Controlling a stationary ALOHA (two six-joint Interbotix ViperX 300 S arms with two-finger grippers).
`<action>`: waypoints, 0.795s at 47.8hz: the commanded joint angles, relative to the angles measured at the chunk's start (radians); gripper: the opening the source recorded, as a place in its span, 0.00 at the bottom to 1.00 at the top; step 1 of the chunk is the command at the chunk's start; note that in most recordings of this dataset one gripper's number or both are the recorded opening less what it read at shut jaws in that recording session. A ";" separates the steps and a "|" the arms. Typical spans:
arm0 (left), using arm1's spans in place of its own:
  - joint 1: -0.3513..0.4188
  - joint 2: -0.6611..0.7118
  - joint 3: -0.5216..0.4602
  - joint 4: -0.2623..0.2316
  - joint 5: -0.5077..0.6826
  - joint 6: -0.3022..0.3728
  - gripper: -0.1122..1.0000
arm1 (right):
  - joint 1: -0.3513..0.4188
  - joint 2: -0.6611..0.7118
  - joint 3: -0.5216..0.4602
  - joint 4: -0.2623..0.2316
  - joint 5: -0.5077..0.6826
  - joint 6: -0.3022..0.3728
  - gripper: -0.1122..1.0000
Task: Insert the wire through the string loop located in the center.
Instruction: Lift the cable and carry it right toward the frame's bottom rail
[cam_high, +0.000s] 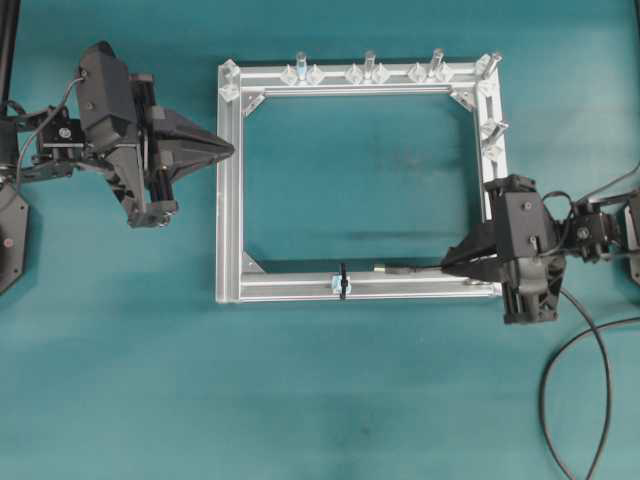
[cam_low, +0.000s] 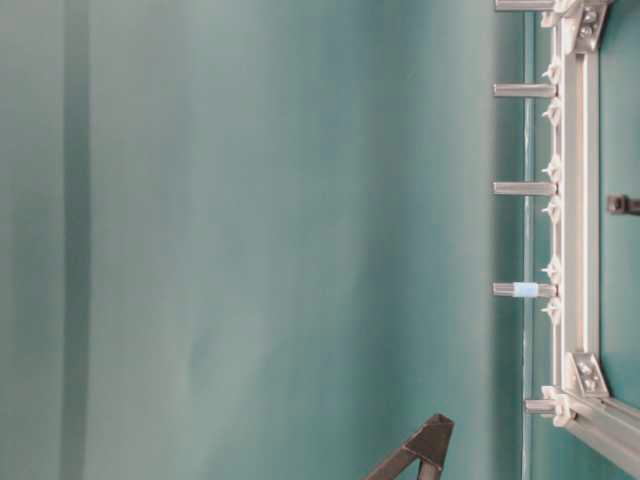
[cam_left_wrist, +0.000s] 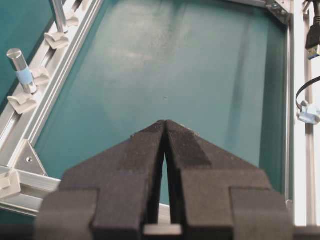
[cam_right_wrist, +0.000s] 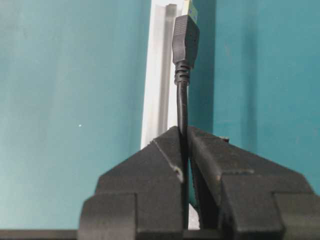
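Below, a teal table (cam_high: 330, 400) bears everything; right gripper (cam_right_wrist: 184, 134) pinches the wire (cam_right_wrist: 182, 107), left gripper (cam_left_wrist: 165, 125) closed, empty.

Nothing to read here: no lettering, brand, number or sign shows on the aluminium frame (cam_high: 232, 190), on its upright posts (cam_high: 369, 62), or on the teal table (cam_high: 350, 390). The black arm housings look bare too, though the overhead view may be too coarse for small print. The wire (cam_right_wrist: 183, 95) carries no visible marking on its plug.
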 joint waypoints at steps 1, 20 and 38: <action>-0.003 -0.014 -0.009 0.002 -0.005 -0.005 0.11 | -0.005 -0.012 -0.009 -0.002 -0.005 0.000 0.17; -0.003 -0.014 -0.002 0.000 -0.005 -0.005 0.11 | -0.005 -0.014 -0.014 0.003 -0.003 0.061 0.17; -0.002 -0.014 0.002 0.002 -0.005 -0.005 0.11 | -0.005 -0.014 -0.015 0.002 -0.005 0.067 0.17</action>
